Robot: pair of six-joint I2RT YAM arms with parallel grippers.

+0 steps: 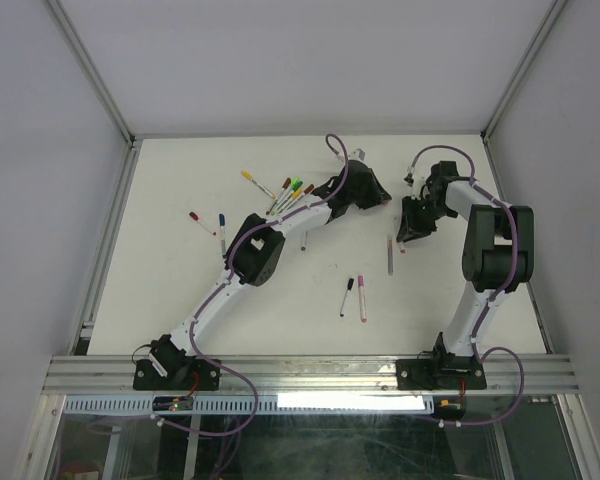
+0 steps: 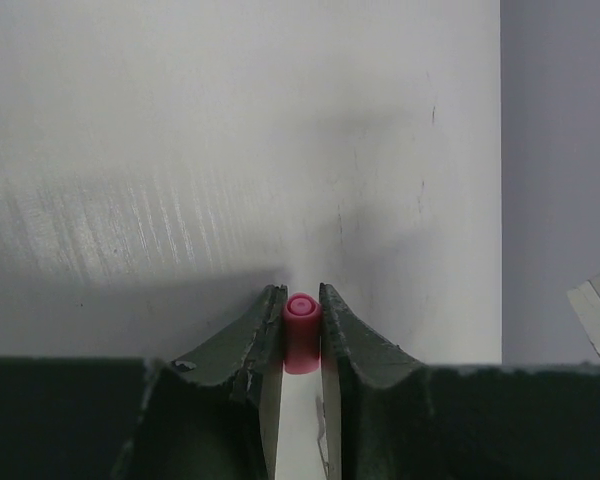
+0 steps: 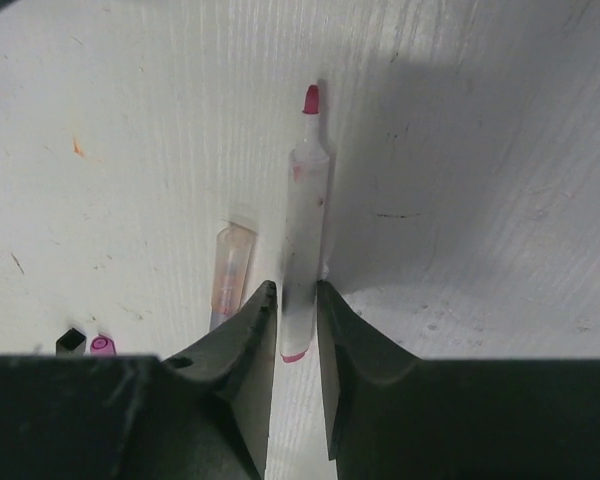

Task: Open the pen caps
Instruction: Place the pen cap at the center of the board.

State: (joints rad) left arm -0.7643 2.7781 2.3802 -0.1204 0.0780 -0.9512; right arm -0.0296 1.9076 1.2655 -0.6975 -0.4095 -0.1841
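Observation:
My left gripper (image 2: 301,295) is shut on a short pink pen cap (image 2: 301,335), which stands alone between its fingertips above the white table. In the top view this gripper (image 1: 380,195) is at the back middle. My right gripper (image 3: 296,290) has the rear end of a white-barrelled pen (image 3: 305,220) between its fingertips. That pen's pink tip (image 3: 310,100) is bare and points away, close to the table. The fingers stand slightly open on both sides of the barrel, and do not grip it yet. From above, the right gripper (image 1: 412,232) is right of centre.
A bunch of capped pens (image 1: 285,192) lies back left, with a red one (image 1: 201,221) and a blue one (image 1: 222,225) further left. A black pen (image 1: 347,296), a purple pen (image 1: 361,297) and another pen (image 1: 390,255) lie mid-table. Walls close in the table at the back and sides.

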